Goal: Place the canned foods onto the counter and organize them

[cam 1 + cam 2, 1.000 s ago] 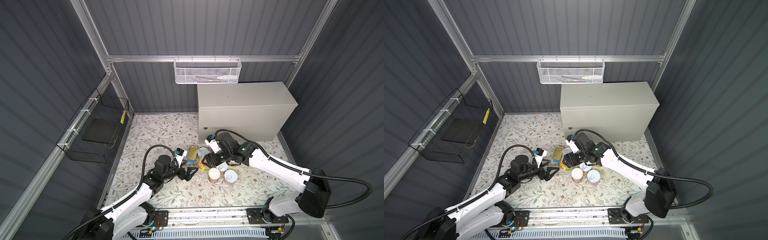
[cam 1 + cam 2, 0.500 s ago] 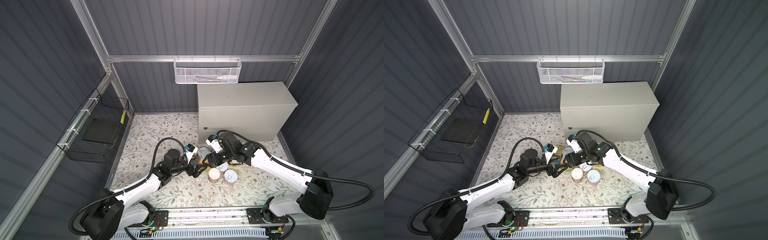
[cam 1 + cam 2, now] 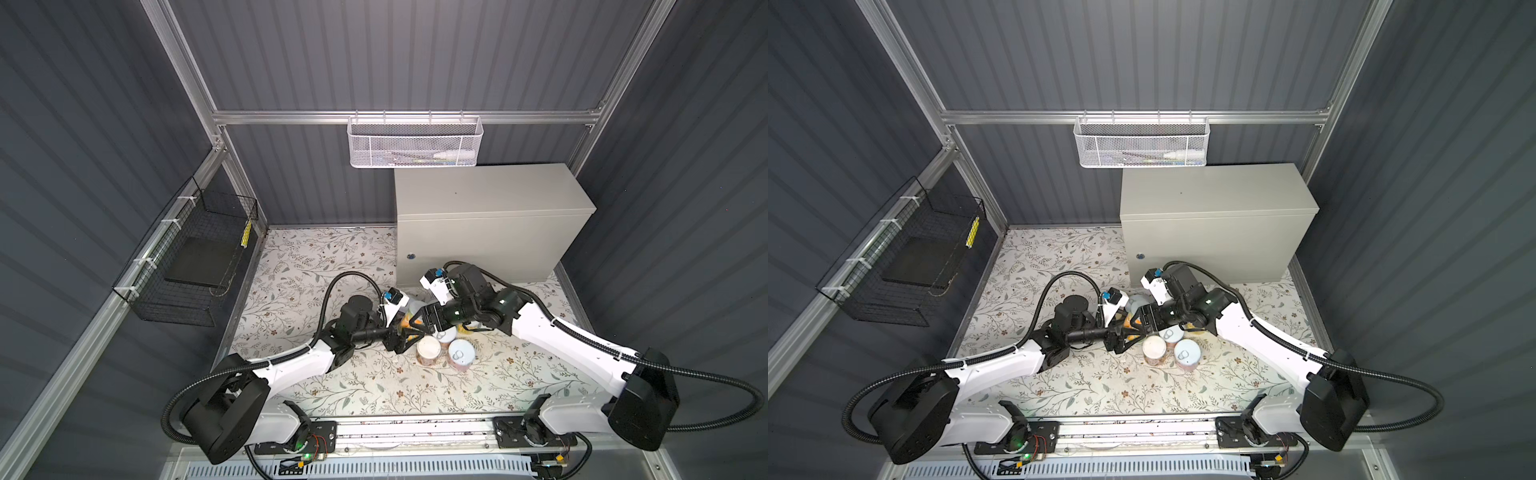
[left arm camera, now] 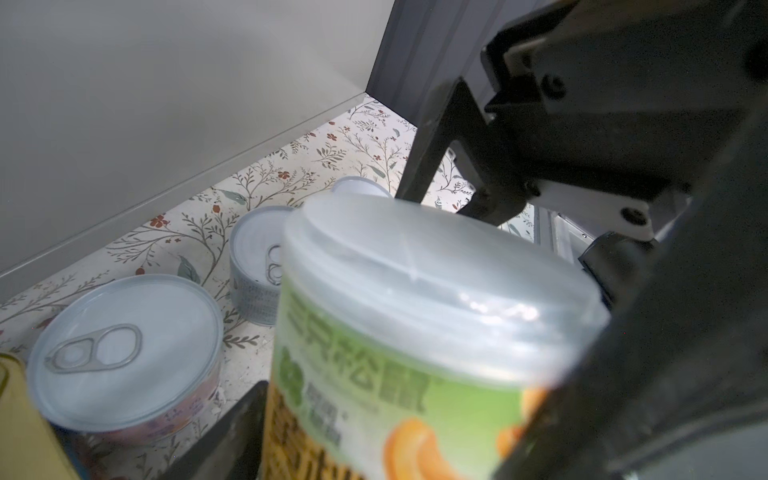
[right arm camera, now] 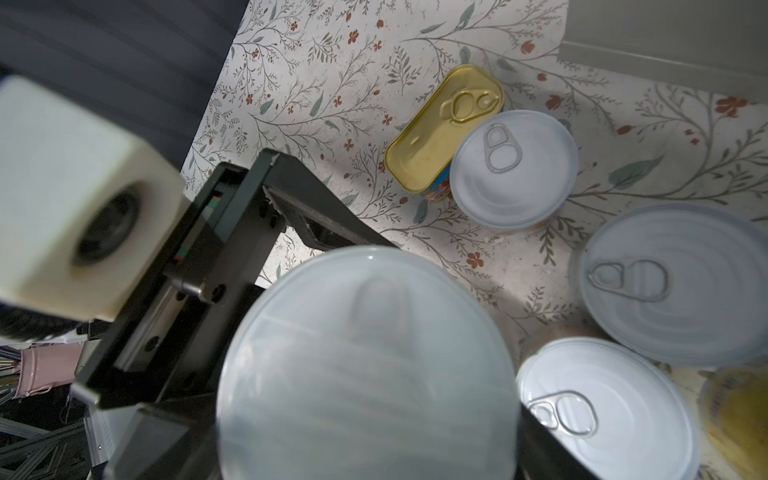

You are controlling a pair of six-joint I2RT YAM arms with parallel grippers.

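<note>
The orange-and-green can [image 4: 415, 332], capped with a clear lid, sits just in front of the counter [image 3: 490, 199], held from one side; the right end effector [image 3: 420, 321] grips it, fingers against its sides; the left end effector [image 3: 404, 336] is closing on the same can from the opposite side; the other round cans [image 3: 428, 349] stand on the floral mat [image 3: 316, 266] before the counter; the gold tin [image 5: 444, 124] touches one of them.

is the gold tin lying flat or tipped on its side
Flat: the gold tin lies lid-up on the floral mat, pull-tab showing.
</note>
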